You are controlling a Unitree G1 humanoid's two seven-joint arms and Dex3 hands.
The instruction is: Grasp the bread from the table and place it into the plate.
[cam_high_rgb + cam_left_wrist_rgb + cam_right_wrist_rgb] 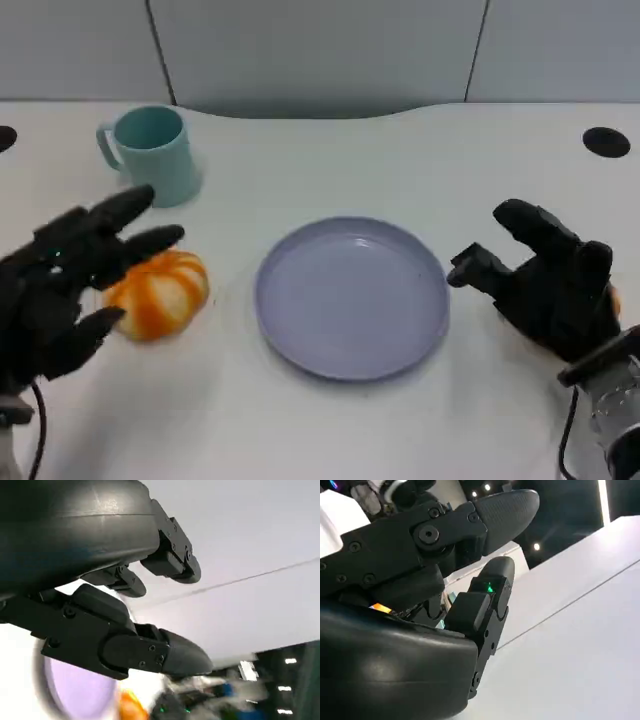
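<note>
The plate [350,297] sits mid-tabletop, still without bread. The left hand [60,285], fingers spread, is still high above the bread [160,292] near the left edge; I think lowering comes next. The right hand [550,285] rests with fingers apart

Open tabletop [330,420] between bread [160,292] and plate [350,297], nothing lying across that gap. Mug [152,153] standing just behind the bread, near the left hand [60,290] spread above it. Right hand [545,280] close against the plate's right rim, crowding that side. Plate's near and far sides bare.
</note>
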